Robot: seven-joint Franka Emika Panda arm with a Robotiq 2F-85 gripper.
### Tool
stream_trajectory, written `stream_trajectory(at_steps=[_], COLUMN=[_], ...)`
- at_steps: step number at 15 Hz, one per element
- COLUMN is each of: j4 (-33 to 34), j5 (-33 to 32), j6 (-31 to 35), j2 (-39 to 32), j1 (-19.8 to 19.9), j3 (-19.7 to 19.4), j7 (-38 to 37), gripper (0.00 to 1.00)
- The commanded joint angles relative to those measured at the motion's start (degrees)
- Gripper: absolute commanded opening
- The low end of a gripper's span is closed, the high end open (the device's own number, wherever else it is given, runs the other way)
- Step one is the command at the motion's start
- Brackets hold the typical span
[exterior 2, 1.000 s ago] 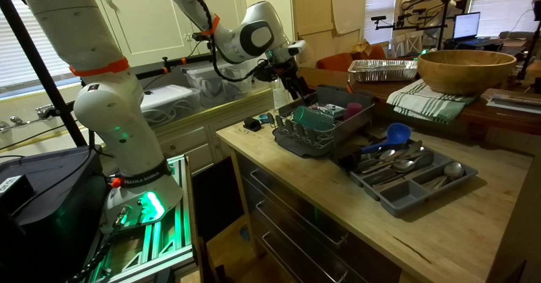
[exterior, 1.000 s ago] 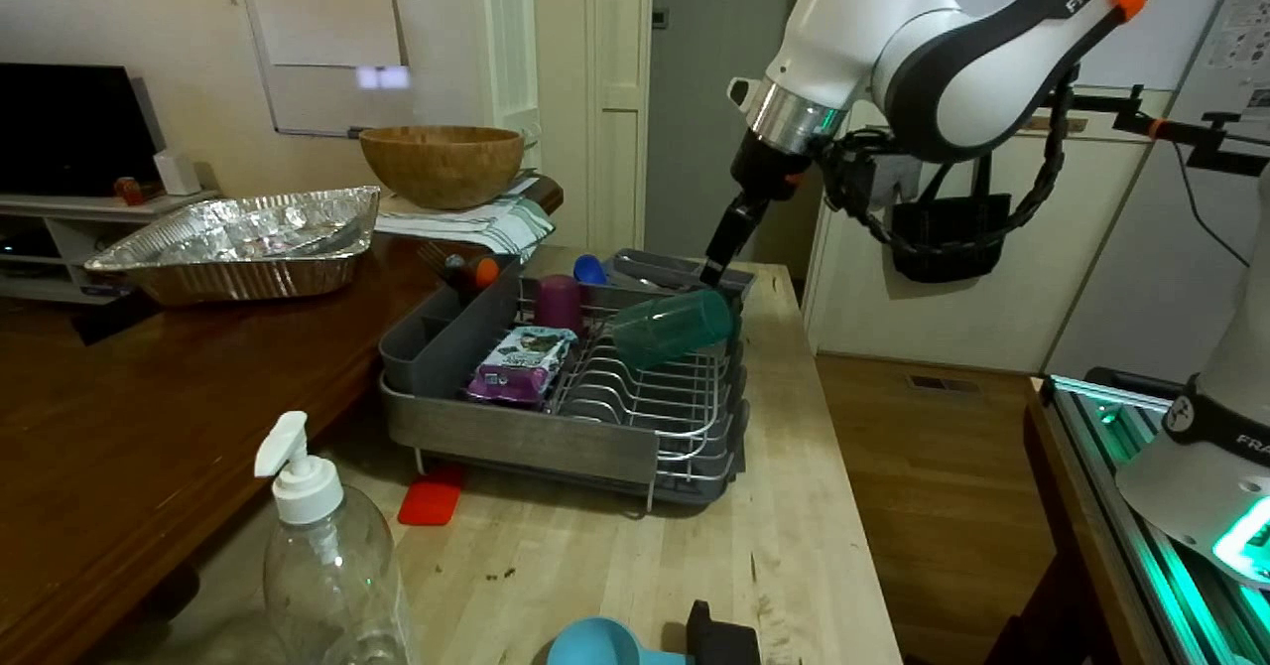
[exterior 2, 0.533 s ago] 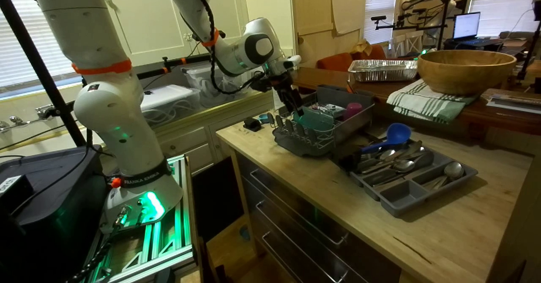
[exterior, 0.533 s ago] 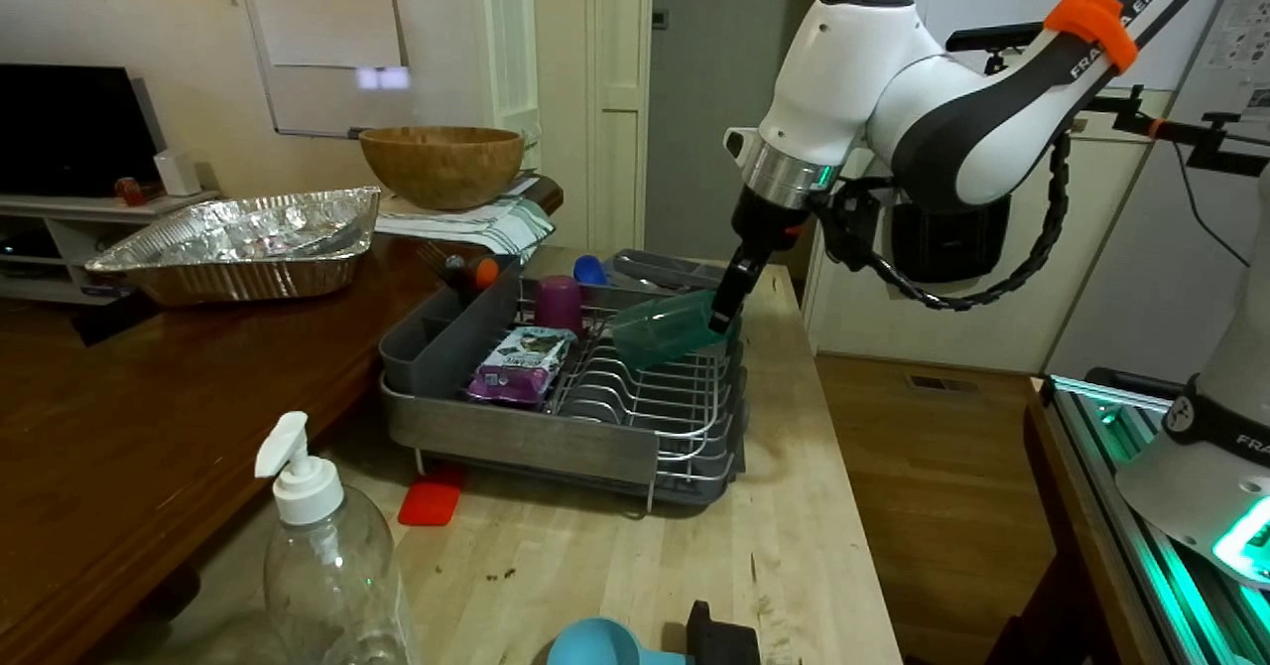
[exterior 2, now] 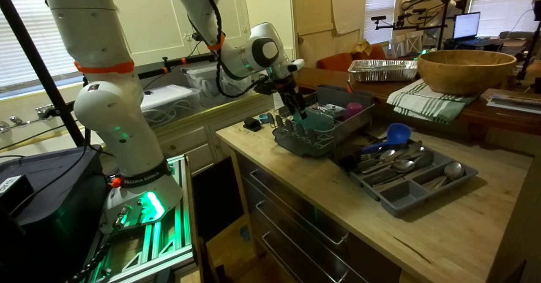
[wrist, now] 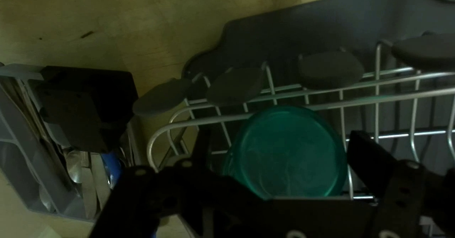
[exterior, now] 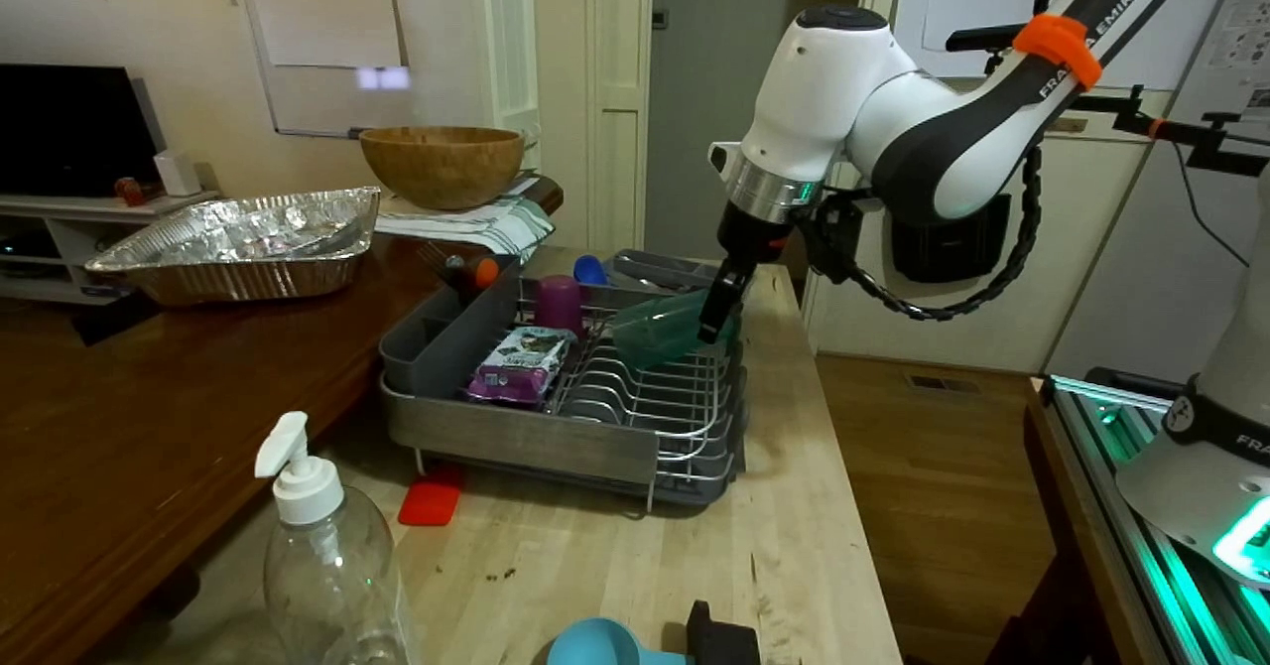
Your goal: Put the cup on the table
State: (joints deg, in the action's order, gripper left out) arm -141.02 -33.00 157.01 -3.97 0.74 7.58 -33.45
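1. Inside the grey dish rack with silver wires (exterior: 521, 439), the tall teal-green plastic tumbler (exterior: 655, 332) lies tilted on its side; it is not yet on the long pale light-wood tabletop (exterior: 695, 571).
2. Our black two-fingered gripper (wrist: 280, 138) is spread, its fingers (wrist: 369, 156) either side of the tumbler's round end in the wrist view. Toward that view's left we see a gap; toward its right the other finger sits nearer, and we cannot tell whether it touches.
3. We judge the grasp to be the step in hand: we should centre the fingers first, so that neither shoves the tumbler along the rack.
4. We would then squeeze evenly and modestly, as plastic walls may flex or slip.
5. Only with a firm hold should we lift, going well above the flat rounded grey tabs (wrist: 235, 87) along the rack's edge before swinging over the tabletop.
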Motion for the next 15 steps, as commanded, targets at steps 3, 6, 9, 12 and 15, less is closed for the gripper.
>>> stream_trajectory(at_steps=[3, 6, 9, 12, 15], j4=[3.8, 2.9, -0.1, -0.8, -0.1], j5=[-3.5, -3.1, 4.4, 13.8, 20.4], j6=[-2.5, -4.3, -6.1, -9.6, -12.9], j2=[-3.4, -1.6, 3.4, 8.2, 13.1], j1=[-0.7, -1.3, -4.4, -5.6, -6.5], j3=[-0.2, 0.4, 0.1, 0.9, 0.5], j7=[-2.3, -2.2, 4.6, 12.9, 19.6], gripper=[0.50, 0.50, 0.50, 0.50, 0.50])
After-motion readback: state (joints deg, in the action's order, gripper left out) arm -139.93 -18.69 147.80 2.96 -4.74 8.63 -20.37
